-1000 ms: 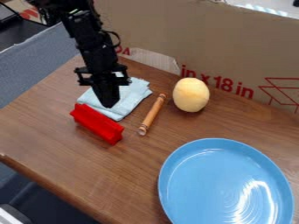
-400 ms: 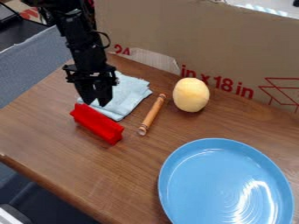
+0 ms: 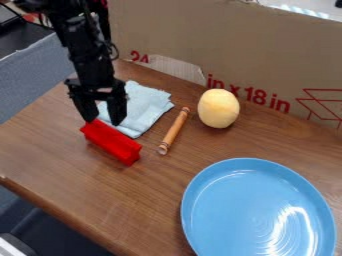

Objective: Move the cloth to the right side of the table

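Note:
The pale blue cloth (image 3: 142, 101) lies flat on the dark wood table (image 3: 80, 180) at the left, close to the cardboard box. My black gripper (image 3: 99, 108) hangs over the cloth's left edge with its two fingers spread apart, pointing down. Nothing is between the fingers. The fingertips stand just behind the red block (image 3: 110, 141), and the arm hides the left part of the cloth.
A red block lies in front of the cloth. A wooden stick (image 3: 173, 131) lies right of the cloth, then a pale yellow round fruit (image 3: 219, 108). A large blue plate (image 3: 259, 211) fills the front right. A cardboard box (image 3: 254, 60) runs along the back.
The gripper has moved left from the middle of the cloth to its left edge, and its fingers have spread from shut to open. The cloth lies in the same place.

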Controlling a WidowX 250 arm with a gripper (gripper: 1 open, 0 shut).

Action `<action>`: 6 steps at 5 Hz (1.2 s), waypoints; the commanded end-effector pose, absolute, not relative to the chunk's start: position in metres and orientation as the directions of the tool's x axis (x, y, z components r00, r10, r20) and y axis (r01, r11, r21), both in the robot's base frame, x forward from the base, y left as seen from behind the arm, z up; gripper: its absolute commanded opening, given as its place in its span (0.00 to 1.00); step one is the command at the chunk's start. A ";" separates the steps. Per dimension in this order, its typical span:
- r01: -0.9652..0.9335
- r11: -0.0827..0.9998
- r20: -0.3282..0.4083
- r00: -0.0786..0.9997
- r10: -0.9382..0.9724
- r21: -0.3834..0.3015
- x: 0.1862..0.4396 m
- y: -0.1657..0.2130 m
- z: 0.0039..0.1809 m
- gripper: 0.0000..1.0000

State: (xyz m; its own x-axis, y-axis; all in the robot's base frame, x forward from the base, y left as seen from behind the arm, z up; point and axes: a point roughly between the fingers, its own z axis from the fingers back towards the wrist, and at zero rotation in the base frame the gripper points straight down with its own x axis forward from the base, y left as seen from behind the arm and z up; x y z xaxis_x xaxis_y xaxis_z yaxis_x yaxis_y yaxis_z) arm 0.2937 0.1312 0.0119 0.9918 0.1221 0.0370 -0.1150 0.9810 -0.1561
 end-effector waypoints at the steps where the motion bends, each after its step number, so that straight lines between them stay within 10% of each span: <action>1: -0.110 0.986 0.096 0.988 0.123 -0.126 0.300 0.140 0.051 0.00; 6: -0.122 0.992 0.096 0.987 0.126 -0.045 0.312 0.205 0.018 0.00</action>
State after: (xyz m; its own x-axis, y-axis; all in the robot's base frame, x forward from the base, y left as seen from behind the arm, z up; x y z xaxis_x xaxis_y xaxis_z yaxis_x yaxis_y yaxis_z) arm 0.3099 0.2009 0.0062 0.9896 0.1274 0.0675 -0.1230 0.9902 -0.0654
